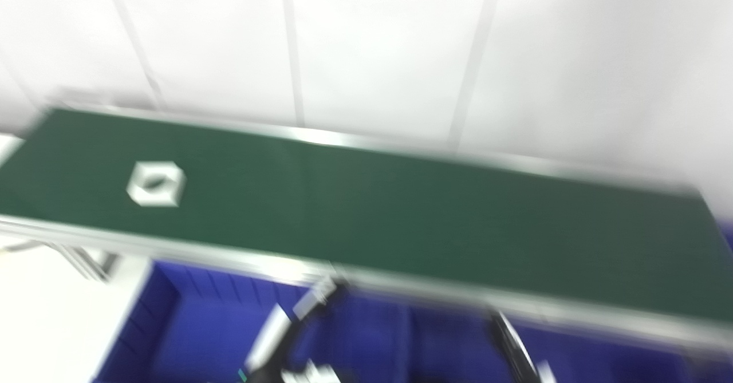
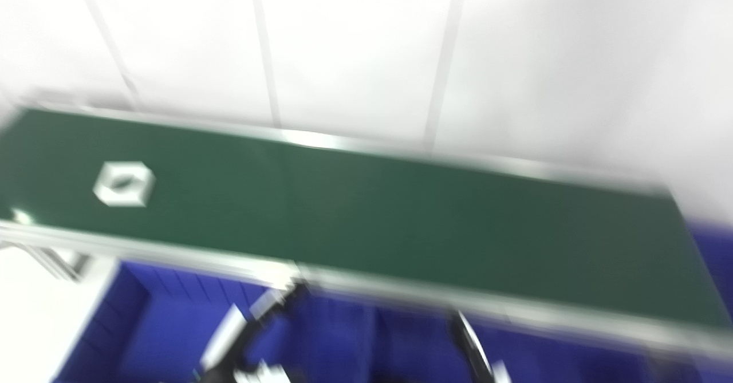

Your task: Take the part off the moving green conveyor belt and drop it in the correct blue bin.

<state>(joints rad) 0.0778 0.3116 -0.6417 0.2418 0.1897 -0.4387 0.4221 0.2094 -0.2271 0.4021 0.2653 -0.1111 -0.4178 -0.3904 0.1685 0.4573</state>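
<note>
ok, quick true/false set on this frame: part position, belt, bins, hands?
1. A white block with a hole lies on the green conveyor belt, near its left end. True.
2. The left hand is gripping the block. False: the hand is low, in front of the belt over the blue bin, well apart from the block.
3. The belt carries several parts. False: only the one block is visible.
4. The blue bins sit below the belt's near edge. True.
5. The picture is sharp. False: it is motion-blurred, and neither hand's state can be read.
</note>
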